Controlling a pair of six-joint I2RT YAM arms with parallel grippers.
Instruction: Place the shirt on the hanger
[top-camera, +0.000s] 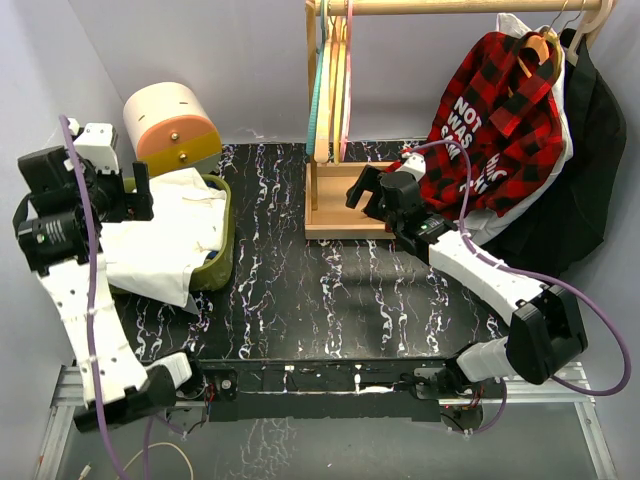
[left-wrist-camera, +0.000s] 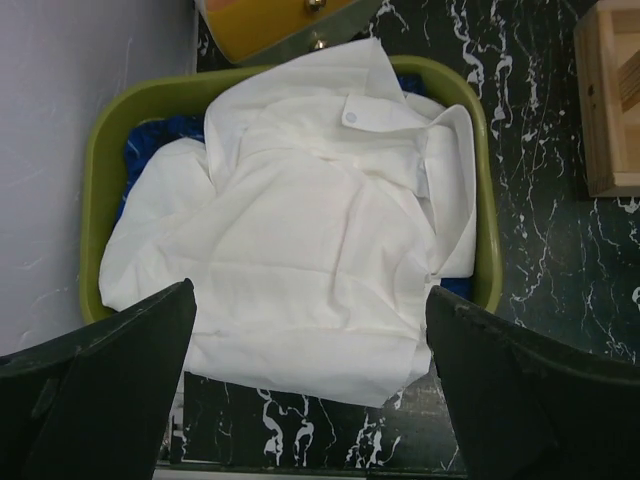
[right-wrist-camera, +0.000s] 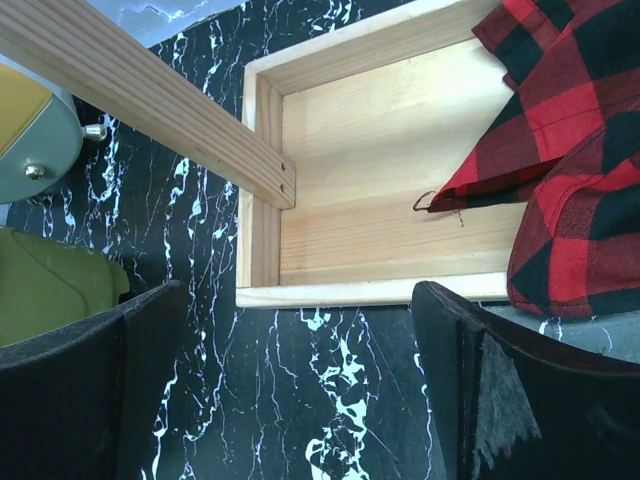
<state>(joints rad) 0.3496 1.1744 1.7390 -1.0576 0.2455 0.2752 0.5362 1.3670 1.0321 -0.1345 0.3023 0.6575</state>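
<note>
Left gripper (left-wrist-camera: 310, 298), jaws wide and empty, hovers over the white shirt (left-wrist-camera: 320, 230), which lies crumpled in a green basket (left-wrist-camera: 150, 100) at table's left. Right gripper (right-wrist-camera: 295, 290), also wide w/ nothing held, hangs above the wooden rack base (right-wrist-camera: 380, 150). Pink hanger (top-camera: 348, 60) hangs from the rack's rail (top-camera: 450, 6).

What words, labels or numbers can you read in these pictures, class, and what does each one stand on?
"NOT": white letters on the red-and-black plaid shirt hanging on the rack, seen in the top view.
"WAS": the line directly below it on the same shirt.
A third line beneath begins "SA"; the rest is folded away and unreadable.
No other text can be read in any view.
</note>
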